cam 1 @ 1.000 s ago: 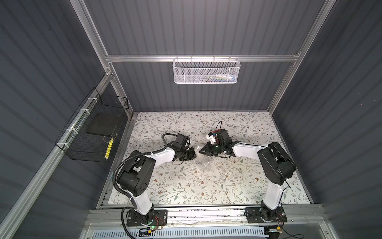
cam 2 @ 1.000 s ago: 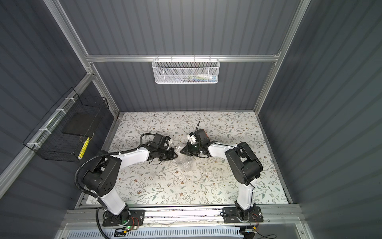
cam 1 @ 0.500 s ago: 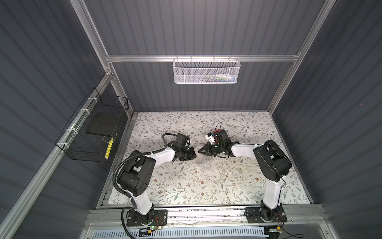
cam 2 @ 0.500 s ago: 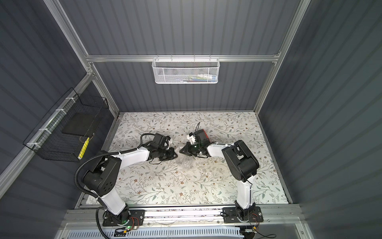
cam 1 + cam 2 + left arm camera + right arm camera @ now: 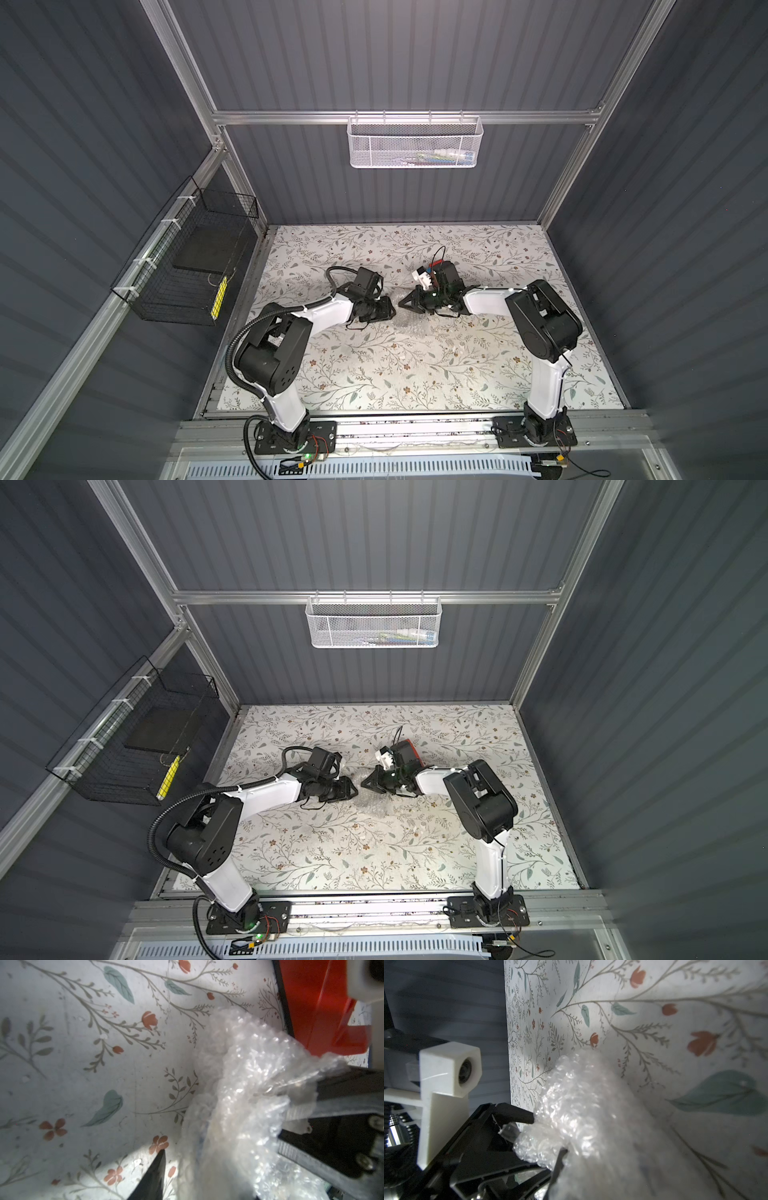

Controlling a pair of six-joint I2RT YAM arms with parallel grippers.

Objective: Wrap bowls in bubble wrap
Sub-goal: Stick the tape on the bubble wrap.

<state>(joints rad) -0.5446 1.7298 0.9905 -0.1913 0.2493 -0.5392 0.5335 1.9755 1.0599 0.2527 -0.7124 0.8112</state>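
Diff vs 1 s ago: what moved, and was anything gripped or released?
The left tool has parted its jaws, loosening off the bubble wrap. The right arm's elbow swung slightly inward, toward the centre. Unchanged: the right tool stays shut on the bubble wrap, neither tool has visibly shifted, and the red tape dispenser has not moved.

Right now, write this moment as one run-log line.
left gripper: open at bubble wrap | right gripper: shut on bubble wrap | bowl: not clearly visible
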